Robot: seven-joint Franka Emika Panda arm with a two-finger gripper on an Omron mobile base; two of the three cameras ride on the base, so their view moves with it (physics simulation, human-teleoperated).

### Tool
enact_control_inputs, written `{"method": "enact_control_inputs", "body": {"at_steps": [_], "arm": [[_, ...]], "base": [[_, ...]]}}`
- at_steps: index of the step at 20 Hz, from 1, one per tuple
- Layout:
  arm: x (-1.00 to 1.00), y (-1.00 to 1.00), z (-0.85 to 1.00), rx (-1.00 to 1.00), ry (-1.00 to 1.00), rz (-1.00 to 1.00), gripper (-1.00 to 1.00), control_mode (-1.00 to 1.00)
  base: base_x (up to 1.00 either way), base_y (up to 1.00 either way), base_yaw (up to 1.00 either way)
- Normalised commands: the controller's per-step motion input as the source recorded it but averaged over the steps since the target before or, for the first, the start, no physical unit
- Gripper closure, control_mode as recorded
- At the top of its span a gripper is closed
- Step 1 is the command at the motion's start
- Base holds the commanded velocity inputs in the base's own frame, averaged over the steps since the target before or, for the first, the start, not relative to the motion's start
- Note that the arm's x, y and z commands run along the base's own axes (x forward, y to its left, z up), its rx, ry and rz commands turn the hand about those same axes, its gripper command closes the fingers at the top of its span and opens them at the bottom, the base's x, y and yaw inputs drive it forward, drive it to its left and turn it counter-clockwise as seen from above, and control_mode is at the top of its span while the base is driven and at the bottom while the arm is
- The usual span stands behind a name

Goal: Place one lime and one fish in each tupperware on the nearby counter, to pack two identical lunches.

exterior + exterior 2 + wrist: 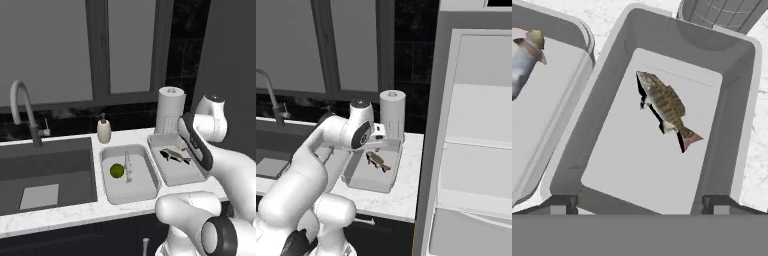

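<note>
At the far left of the left base view, a curved faucet (22,107) rises over the dark sink (47,172) sunk into the white marbled table (75,212). A soap dispenser (104,129) stands behind the sink's right corner. Next comes the left tupperware (129,175), holding a green lime (116,171) and a pale fish (128,167) lying lengthwise just beside it. Touching its right side is the right tupperware (176,167), with a brown striped fish (174,155) lying on its floor (free of the robot, nothing touching it). A paper towel roll (170,110) stands upright just behind this container.

The white arm bends up from the base, elbow high, forearm reaching forward and down so the hand hangs over the right tupperware. The jaws are released, spread wide above the brown fish, with the gripper (641,202) and its dark fingertips (562,202) standing at the container's near wall, gripping nothing.
</note>
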Motion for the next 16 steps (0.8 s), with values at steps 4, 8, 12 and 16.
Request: {"method": "enact_control_inputs", "body": {"at_steps": [4, 8, 12, 16], "arm": [[-1.0, -0.02, 0.18, 0.0, -0.13, -0.02, -1.0, -1.0], [-0.25, 0.0, -0.01, -0.01, -0.06, 0.03, -1.0, 1.0], [0.0, 0.0, 0.0, 0.0, 0.0, 0.0, -1.0, 1.0], [0.0, 0.0, 0.0, 0.0, 0.0, 0.0, -1.0, 1.0]], "base": [[0.0, 0.0, 0.0], [-0.75, -0.03, 0.09], [-1.0, -0.16, 0.12], [-0.96, -0.92, 0.0]]}}
